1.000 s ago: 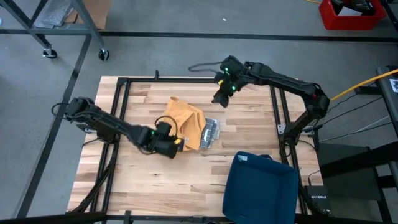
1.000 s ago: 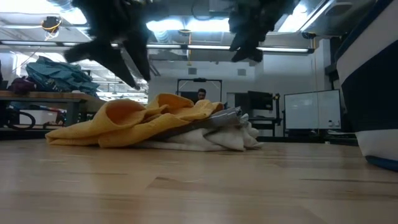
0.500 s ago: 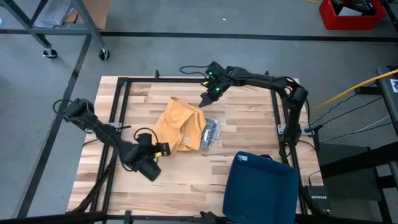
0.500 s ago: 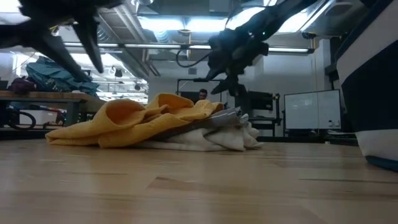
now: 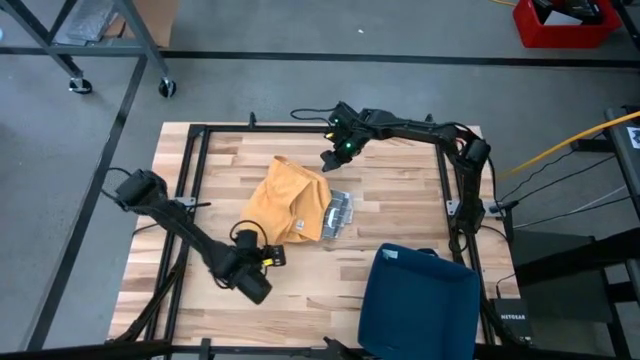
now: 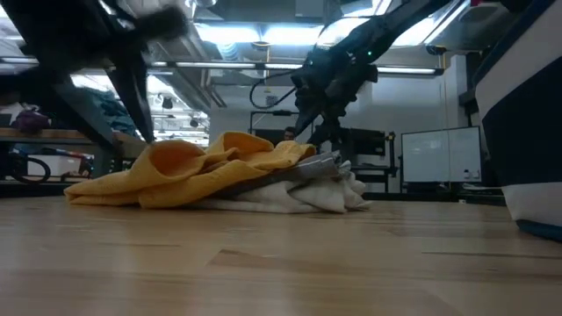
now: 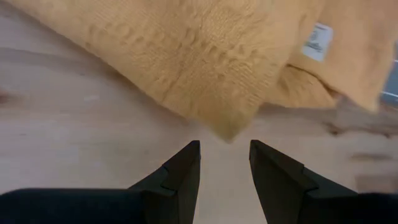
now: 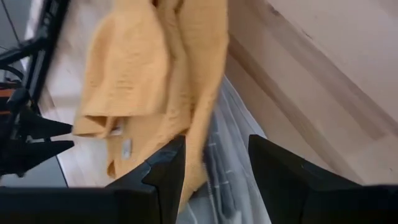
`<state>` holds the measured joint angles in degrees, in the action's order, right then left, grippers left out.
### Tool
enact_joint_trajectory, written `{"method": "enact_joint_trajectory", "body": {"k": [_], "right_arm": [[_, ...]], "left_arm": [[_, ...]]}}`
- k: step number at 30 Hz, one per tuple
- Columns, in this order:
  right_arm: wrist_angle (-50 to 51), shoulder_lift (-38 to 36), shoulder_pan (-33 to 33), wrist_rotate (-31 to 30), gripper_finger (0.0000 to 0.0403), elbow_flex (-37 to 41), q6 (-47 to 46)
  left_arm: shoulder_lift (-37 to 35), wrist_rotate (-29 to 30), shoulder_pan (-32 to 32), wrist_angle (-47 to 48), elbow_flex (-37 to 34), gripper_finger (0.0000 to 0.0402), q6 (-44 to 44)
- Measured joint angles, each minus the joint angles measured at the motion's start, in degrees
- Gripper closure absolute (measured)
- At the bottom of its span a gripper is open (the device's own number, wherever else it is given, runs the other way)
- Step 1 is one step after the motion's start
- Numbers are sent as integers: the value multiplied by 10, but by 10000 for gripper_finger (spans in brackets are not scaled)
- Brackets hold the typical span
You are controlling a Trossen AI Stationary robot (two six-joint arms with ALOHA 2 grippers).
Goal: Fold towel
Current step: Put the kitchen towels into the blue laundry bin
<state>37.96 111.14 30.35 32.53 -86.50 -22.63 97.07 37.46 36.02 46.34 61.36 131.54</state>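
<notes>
Fingers of the left gripper (image 7: 224, 158) stand parted and empty just short of the yellow towel's (image 5: 285, 200) near corner, apparently lining up a pinch, while beyond the heap the right gripper (image 5: 328, 158), also parted, hovers by its far edge.

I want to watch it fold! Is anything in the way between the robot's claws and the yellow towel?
Nothing visible. The open left gripper faces the yellow towel corner; the open right gripper hangs by its far edge.
</notes>
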Motion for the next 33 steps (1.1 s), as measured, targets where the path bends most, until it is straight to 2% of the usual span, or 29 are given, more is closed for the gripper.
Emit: {"method": "enact_joint_trajectory", "body": {"k": [6,12,24,28,33], "right_arm": [[15,38,0,24,224,0,-1],[38,80,-20,44,224,0,-29],[74,99,-147,94,224,0,-26],[75,99,-181,102,224,0,-2],[110,94,-183,107,224,0,21]], "left_arm": [[55,1,-40,-48,0,270,-2],[78,2,-77,-47,0,270,-11],[77,1,-125,37,0,270,-68],[68,-2,-108,16,0,270,-75],[32,4,-46,15,0,270,-57]]}}
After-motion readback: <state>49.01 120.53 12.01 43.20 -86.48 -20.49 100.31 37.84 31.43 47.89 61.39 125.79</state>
